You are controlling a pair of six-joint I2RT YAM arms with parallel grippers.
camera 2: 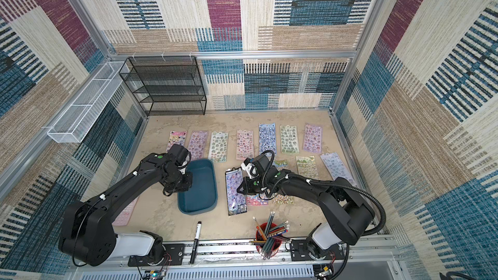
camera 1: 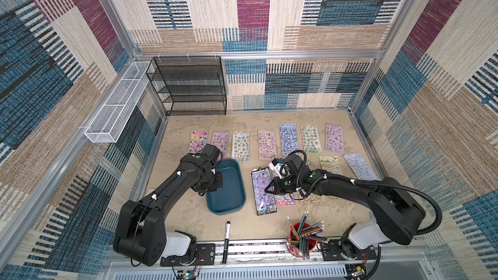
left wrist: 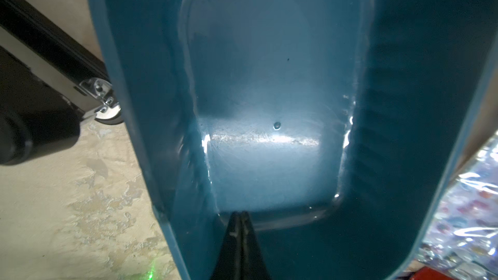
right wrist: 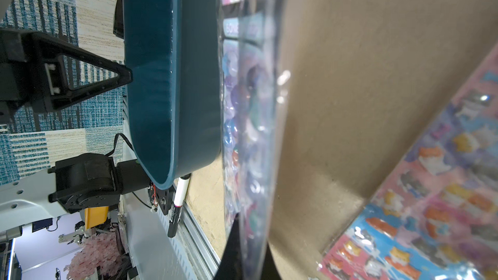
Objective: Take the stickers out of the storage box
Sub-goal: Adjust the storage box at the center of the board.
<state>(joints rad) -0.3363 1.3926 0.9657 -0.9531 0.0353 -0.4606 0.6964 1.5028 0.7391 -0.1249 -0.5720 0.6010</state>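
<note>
Sandy tabletop (camera 1: 188, 219), patchwork walls (camera 1: 253, 9) all round. Storage box (camera 1: 229, 181) shows a bare floor, and the left gripper (left wrist: 240, 215) sits inside, jaws pressed together on nothing. Right gripper (camera 1: 267, 189) pinches the lilac sheet (camera 1: 260, 197) by one long edge, just beside the box. It looks light, floppy and slick, so it may droop or slip. Open table lies past the fingertips; other stickers (camera 1: 266, 144) lie farther out.

empty teal storage box (camera 1: 229, 196); stickers (camera 1: 266, 144) flat in rows nr it, all outside
</note>
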